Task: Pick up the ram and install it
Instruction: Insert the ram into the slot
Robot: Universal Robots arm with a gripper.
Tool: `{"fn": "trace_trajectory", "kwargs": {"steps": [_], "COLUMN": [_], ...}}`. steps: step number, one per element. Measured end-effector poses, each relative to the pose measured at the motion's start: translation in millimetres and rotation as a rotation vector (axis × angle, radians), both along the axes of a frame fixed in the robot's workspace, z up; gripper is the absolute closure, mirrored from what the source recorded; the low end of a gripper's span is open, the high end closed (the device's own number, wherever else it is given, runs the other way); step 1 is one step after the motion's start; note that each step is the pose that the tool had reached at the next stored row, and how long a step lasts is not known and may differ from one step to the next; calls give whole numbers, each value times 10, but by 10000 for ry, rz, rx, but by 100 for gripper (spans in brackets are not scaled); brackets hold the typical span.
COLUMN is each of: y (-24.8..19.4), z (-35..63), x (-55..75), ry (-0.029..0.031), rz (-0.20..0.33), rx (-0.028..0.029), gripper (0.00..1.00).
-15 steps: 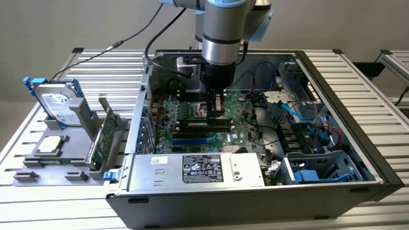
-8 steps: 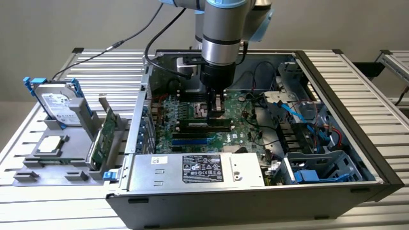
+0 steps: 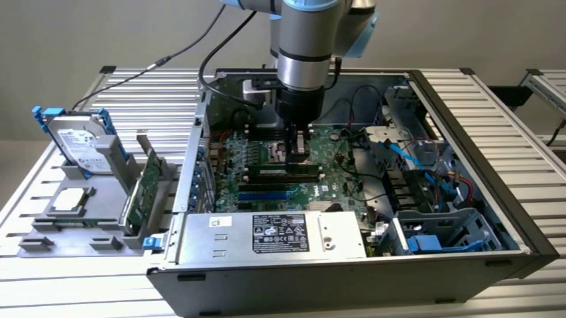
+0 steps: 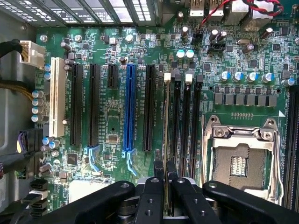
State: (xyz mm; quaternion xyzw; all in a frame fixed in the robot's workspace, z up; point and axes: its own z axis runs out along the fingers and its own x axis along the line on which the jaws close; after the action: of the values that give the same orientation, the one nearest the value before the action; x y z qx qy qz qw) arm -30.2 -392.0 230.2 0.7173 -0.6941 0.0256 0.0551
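Aluminium slatted table [image 3: 495, 99] carries an open computer case [image 3: 309, 288]; the arm reaches down into it. Hard drive [image 3: 78, 142] stands outside, at the exterior view's left. Power supply [image 3: 274, 235] lies along the near wall, blue cables [image 3: 402, 156] at the exterior view's right. Green motherboard [image 4: 112, 121]: blue slot [image 4: 129, 107] on one side of the memory slots [image 4: 187, 121], bare processor socket [image 4: 238, 158] on the other. Gripper [image 4: 166, 170] jaws clamped on the ram [image 4: 166, 121], edge-on, lined up along the memory slots; whether it is seated cannot be told

- The case walls [image 3: 482, 165], power supply [image 3: 274, 233] and drive cage [image 3: 442, 228] ring the motherboard [image 3: 256, 180]; above, it lies open.
- Black cables [image 3: 405, 156] cross near the claw [image 3: 299, 151] gripping the ram [image 4: 166, 121].
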Motion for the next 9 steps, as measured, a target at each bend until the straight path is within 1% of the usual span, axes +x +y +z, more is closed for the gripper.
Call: {"fn": "trace_trajectory", "kwargs": {"steps": [6,9], "y": [0,0], "z": [-6,-6], "x": [-5,-10], "ry": [-75,-94], "rz": [-5,-13], "rx": [1,1], "gripper": [87,87]}}
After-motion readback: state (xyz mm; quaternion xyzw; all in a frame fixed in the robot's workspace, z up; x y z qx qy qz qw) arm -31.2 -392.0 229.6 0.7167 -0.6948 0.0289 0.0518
